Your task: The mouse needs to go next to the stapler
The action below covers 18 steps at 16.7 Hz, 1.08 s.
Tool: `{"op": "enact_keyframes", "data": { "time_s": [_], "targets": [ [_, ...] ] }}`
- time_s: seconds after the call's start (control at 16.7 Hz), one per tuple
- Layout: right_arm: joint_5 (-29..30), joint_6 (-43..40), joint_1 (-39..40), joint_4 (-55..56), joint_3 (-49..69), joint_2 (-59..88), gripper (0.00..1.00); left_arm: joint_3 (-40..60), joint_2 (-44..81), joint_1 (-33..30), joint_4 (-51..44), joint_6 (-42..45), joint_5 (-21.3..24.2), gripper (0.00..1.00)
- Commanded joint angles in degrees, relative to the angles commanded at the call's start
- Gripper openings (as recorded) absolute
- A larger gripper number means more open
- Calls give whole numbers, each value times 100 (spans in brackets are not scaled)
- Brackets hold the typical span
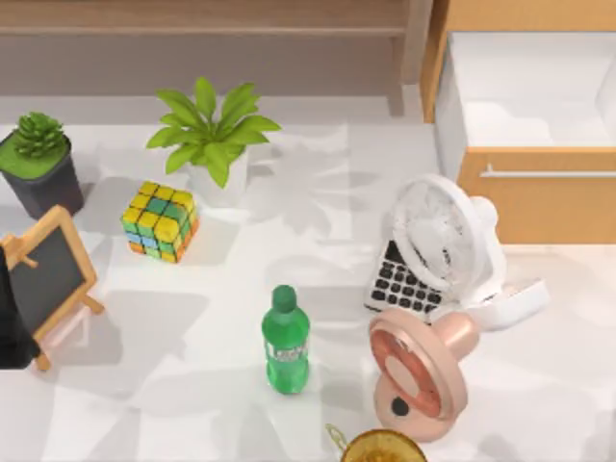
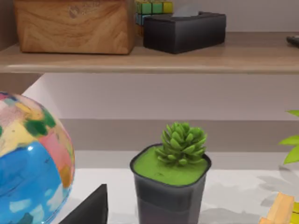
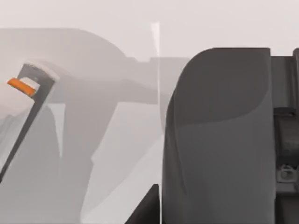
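The mouse is out of view, but the stapler is in view. My left arm (image 1: 12, 318) is a black shape parked at the table's left edge, beside the small chalkboard easel (image 1: 48, 274). A dark part of the left gripper (image 2: 88, 210) sits low in the left wrist view, facing a succulent in a dark pot (image 2: 170, 179). In the right wrist view a large dark grey rounded body (image 3: 215, 140) stands very close over the pale table; I cannot tell what it is.
On the table are the succulent pot (image 1: 38, 164), a leafy plant (image 1: 214, 135), a colourful cube (image 1: 160, 221), a green bottle (image 1: 286, 342), a white fan (image 1: 448, 241) over a calculator (image 1: 402, 282) and a pink fan (image 1: 419, 371). An open wooden drawer (image 1: 529, 106) stands at the back right.
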Motion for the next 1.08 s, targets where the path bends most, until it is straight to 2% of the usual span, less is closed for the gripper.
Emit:
{"op": "enact_keyframes", "data": {
  "time_s": [1.08],
  "targets": [
    [-107, -270, -135, 254, -181, 74, 0, 0, 0, 0, 0, 0, 0, 100]
  ]
}}
